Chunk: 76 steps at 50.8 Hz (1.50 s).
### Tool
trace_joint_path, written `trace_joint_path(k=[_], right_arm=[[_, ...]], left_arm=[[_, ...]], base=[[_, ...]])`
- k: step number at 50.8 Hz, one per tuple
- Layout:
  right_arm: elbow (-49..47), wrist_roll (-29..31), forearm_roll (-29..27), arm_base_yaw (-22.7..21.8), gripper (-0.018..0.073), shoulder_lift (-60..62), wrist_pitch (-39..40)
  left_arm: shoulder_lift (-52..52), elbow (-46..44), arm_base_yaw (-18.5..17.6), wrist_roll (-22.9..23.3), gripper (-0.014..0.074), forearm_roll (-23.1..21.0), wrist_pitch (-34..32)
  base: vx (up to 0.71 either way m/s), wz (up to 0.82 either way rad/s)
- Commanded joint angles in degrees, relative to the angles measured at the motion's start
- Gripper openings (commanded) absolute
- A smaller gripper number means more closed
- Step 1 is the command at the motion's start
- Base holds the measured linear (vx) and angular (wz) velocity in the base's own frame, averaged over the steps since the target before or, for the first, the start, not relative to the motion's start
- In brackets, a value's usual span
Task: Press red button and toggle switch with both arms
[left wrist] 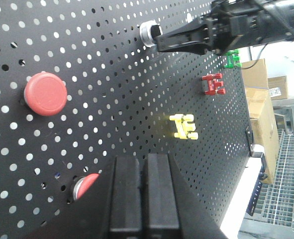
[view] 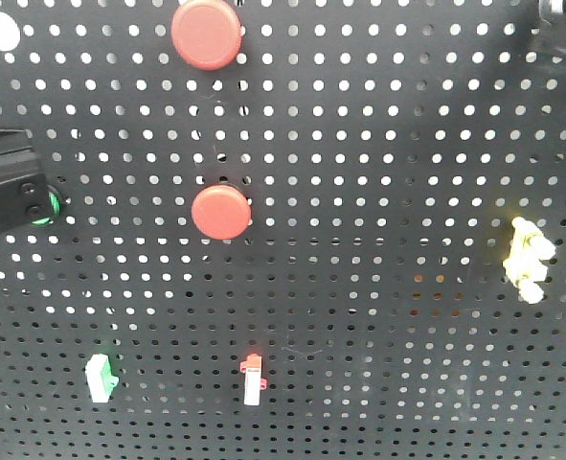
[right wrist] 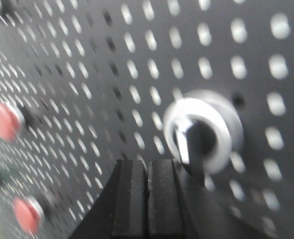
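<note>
On the black pegboard [left wrist: 112, 74], one red button [left wrist: 45, 93] sits far left. A second red button [left wrist: 87, 183] peeks out just beside the left gripper [left wrist: 142, 199], whose jaws are pressed together. Further right, the right gripper [left wrist: 159, 42], jaws also together, has its tip at the silver-ringed toggle switch [left wrist: 147, 31]. A yellow clip [left wrist: 184, 127] sits right of centre.

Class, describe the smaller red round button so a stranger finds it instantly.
Look at the black perforated pegboard filling the front view. Near its middle, below the larger red round button at the top edge, sits the smaller red round button. Unlike the narrow red-and-white switch beneath it, it is a plain disc.
</note>
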<state>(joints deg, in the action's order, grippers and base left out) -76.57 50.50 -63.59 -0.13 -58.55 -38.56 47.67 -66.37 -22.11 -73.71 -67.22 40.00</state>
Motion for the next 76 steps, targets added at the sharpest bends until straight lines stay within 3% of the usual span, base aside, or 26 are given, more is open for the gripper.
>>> trace_joint_path(k=[1,18,25,29,32,38,44,49,53,58,64,70,76], right_arm=[[-1.5,-3.1,2.8,-0.6,-0.0003,-0.1,6.9],[-1.5,1.3,-4.7,-0.6,-0.0003,-0.1,3.5],[-1.5,-1.6,0.6,-0.7,-0.0003,0.4,0.0],[-0.6,-3.4,4.3,-0.7,-0.0003,1.6,0.2],[0.8,-4.1,7.3,-0.7,-0.0003,3.3,0.6],[6.2,-4.3,14.7,-0.7,-0.0003,8.8,2.1],[14.5,-4.3,20.1,-0.7,-0.0003,16.4,4.8],[23.2,-4.3,23.6,-0.7,-0.0003,24.9,8.0],[30.6,-4.3,25.7,-0.7,-0.0003,33.5,10.5],[39.5,-4.3,27.9,-0.7,-0.0003,43.0,12.9],[48.3,-4.7,28.4,-0.7,-0.0003,52.3,17.8],[54.8,-6.5,24.6,-0.7,-0.0003,55.1,28.1],[57.2,-7.3,18.6,-0.7,-0.0003,54.4,35.4]], left_arm=[[-0.1,-1.3,0.1,0.3,0.0002,-2.8,-2.6],[-0.1,-1.3,0.1,0.3,0.0002,-2.8,-2.6],[-0.1,-1.3,0.1,0.5,0.0002,-2.4,-2.0],[-0.1,-1.3,0.1,2.7,0.0002,0.1,-2.0],[-0.1,-1.1,0.1,5.9,0.0002,3.7,-1.9],[-0.2,2.1,0.1,15.9,0.0002,16.6,-1.9],[-0.2,8.1,0.1,31.3,0.0002,30.5,-1.7],[-0.2,16.6,0.1,47.3,0.0002,45.0,-1.6],[-1.3,23.1,0.1,53.5,0.0002,51.8,-2.4],[-6.7,31.8,0.1,53.6,0.0002,52.9,-7.2],[-16.7,40.7,0.1,53.6,0.0002,51.0,-20.6],[-23.5,47.4,0.1,53.6,0.0002,49.5,-39.5],[-24.8,50.7,0.1,53.7,0.0002,49.5,-48.1]], base=[[0.00,0.00],[0.00,0.00],[0.00,0.00],[0.00,0.00],[0.00,0.00],[0.00,0.00],[0.00,0.00],[0.00,0.00],[0.00,0.00],[0.00,0.00],[0.00,0.00],[0.00,0.00],[0.00,0.00]])
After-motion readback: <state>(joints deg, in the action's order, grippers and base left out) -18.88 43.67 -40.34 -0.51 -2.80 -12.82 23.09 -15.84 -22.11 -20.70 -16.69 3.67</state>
